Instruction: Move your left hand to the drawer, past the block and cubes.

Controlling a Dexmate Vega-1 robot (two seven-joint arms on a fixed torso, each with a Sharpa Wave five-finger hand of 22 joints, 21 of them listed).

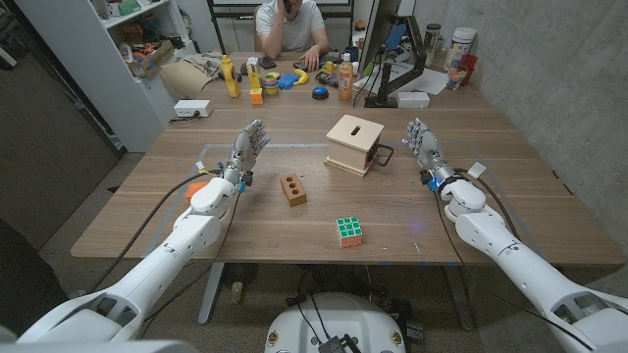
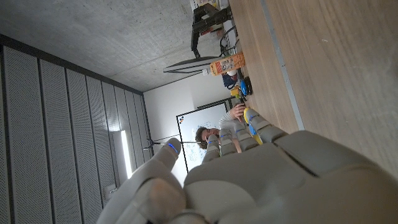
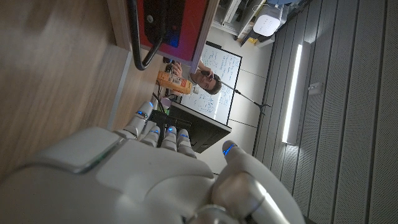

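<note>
Both hands empty, fingers spread. Left hand stood left of centre, short of the block; the drawer at upper centre awaited a rightward reach.

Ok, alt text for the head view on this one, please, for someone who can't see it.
Two white robot arms reach onto a wooden table, the left hand and right hand both open and holding nothing. Between them sit a small wooden drawer box with a black handle, a brown block with holes, and a colour cube. A person sits behind the cluttered far edge.
</note>
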